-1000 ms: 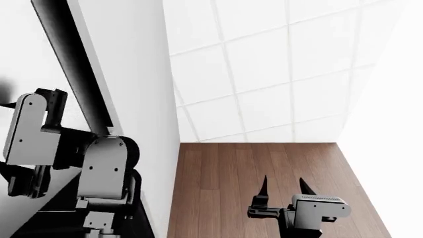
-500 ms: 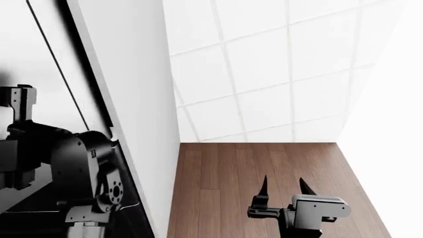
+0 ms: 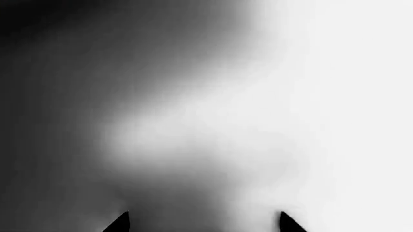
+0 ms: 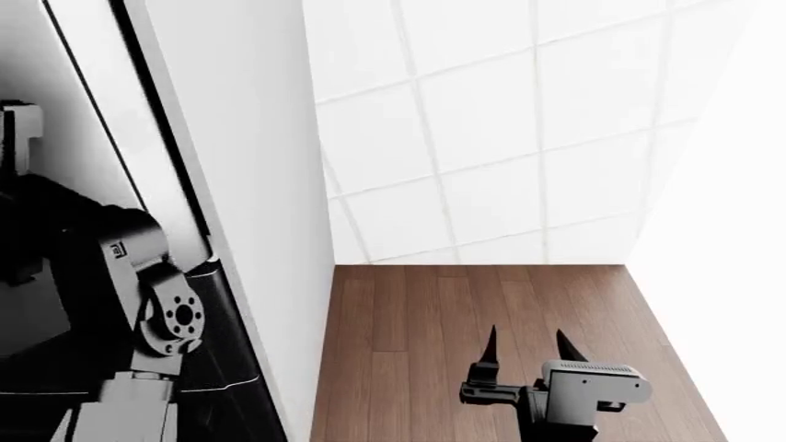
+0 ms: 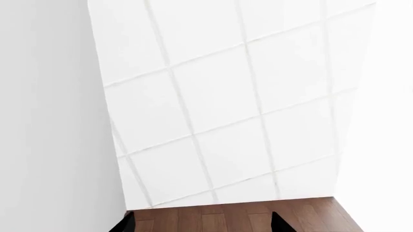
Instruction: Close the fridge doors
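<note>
At the left of the head view the fridge doors [image 4: 80,110] show as a pale, glossy panel crossed by a thin dark seam, with a black edge strip [image 4: 160,138] beside it. My left arm [image 4: 166,313] reaches up against this panel, and its hand leaves the picture at the left edge. In the left wrist view my left gripper [image 3: 203,223] is open, its two tips wide apart, right in front of a blurred grey-white surface [image 3: 213,121]. My right gripper [image 4: 528,348] hangs open and empty over the wooden floor [image 4: 418,322], away from the fridge.
The fridge's white side wall [image 4: 252,184] runs down the middle left. A white tiled wall [image 4: 491,129] stands behind the floor, and a plain white wall [image 4: 737,230] bounds the right. The right wrist view shows the tiled wall [image 5: 226,96] and floor [image 5: 206,220].
My left arm has pushed forward and to the left. The broad black band of the door's edge has narrowed to a thin seam and a strip. The right arm has not moved.
</note>
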### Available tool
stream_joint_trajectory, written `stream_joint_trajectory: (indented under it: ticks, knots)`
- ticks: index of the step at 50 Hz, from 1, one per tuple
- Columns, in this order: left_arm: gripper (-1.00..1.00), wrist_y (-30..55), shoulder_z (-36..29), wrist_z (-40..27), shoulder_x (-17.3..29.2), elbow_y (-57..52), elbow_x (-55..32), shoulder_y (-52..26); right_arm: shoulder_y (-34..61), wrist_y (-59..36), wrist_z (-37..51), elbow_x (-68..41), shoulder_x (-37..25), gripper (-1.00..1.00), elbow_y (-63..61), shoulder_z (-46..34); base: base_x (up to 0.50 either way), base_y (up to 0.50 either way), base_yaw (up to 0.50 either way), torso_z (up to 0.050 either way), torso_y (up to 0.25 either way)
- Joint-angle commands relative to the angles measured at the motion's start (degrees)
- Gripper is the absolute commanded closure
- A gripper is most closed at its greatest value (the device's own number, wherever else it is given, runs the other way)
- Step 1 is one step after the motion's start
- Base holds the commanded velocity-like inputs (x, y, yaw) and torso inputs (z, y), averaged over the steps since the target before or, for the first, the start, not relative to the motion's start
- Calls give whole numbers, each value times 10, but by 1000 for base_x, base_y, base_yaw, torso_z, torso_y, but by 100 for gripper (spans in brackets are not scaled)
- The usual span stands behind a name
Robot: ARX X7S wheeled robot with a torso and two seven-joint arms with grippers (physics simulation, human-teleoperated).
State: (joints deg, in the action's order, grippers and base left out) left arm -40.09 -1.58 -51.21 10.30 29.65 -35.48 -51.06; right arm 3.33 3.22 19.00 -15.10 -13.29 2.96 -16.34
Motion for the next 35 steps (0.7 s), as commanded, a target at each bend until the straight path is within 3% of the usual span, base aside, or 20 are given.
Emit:
stream_joint_trajectory:
  ticks: [1,17,35]
  knots:
    - [-100,23,-23,134,12,48,-73,-64,1,0,3,-1,-1,-100,1,-2,0,0,0,0,0]
    - [-100,107,-43,252,16,130,-139,-128,1,-5,9,-3,-4,-100,-6,-6,0,0,0,0,1]
    - [-100,171,-66,306,22,195,-150,-173,2,-3,11,-7,-7,-100,-4,-9,0,0,0,1,0]
